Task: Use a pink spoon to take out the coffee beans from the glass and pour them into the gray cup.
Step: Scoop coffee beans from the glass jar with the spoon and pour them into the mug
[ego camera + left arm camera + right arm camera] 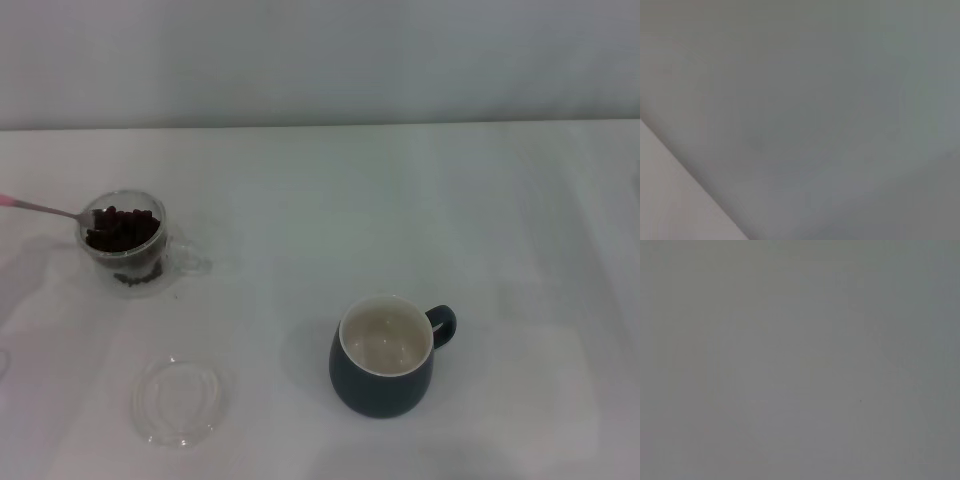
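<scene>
A: Where's the spoon (45, 209)?
B: At nine o'clock on the table (400, 180), bowl resting on the beans (122, 230) in the glass (125, 243), pink handle running off the edge.
A: The mug (385, 356)?
B: Five o'clock, upright. A clear dish (178, 401) at seven.
A: The grippers?
B: Neither shows.

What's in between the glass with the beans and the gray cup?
Nothing. In the head view, only bare white table lies between the glass and the gray cup.
</scene>
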### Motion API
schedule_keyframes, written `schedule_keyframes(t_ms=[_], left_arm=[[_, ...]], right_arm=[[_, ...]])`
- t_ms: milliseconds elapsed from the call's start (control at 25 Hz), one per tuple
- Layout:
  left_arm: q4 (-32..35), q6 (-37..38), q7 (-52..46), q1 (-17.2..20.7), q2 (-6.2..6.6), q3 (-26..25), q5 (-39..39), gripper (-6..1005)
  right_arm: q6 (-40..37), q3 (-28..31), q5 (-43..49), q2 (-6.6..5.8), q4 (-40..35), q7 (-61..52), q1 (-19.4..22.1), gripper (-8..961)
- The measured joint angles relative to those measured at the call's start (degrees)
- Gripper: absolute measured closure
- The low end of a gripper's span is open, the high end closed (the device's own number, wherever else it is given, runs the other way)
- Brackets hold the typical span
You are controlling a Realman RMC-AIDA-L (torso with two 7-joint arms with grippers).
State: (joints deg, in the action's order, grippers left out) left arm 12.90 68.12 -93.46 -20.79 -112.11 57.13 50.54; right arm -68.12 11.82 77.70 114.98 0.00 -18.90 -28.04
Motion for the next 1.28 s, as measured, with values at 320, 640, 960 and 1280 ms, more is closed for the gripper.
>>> schedule_keyframes(t_ms=[320,640,960,1280], left_arm=[[-0.24,5.66,0.03,1.98,-0.08,0.00,-2.41,864],[-0.05,8.99,0.10,3.38,-0.05,-0.10,-4.66,863],[-0.24,12.89,-1.10,2.64,0.06,-0.09,-4.89,863],[-0.53,13.09,-3.25,0.40,-1.23,0.29,-4.60,864]], right_arm=[[0.00,-0.10,0.00,-0.02,-0.07,0.27,-0.48,227],[-0.41,-0.04,0.00,0.02,-0.09,0.03,-0.62,227],[-0.50,-0.04,-0.01,0.07,-0.09,0.00,-1.60,227],[-0.53,-0.04,0.00,0.16,-0.08,0.07,-1.88,227]])
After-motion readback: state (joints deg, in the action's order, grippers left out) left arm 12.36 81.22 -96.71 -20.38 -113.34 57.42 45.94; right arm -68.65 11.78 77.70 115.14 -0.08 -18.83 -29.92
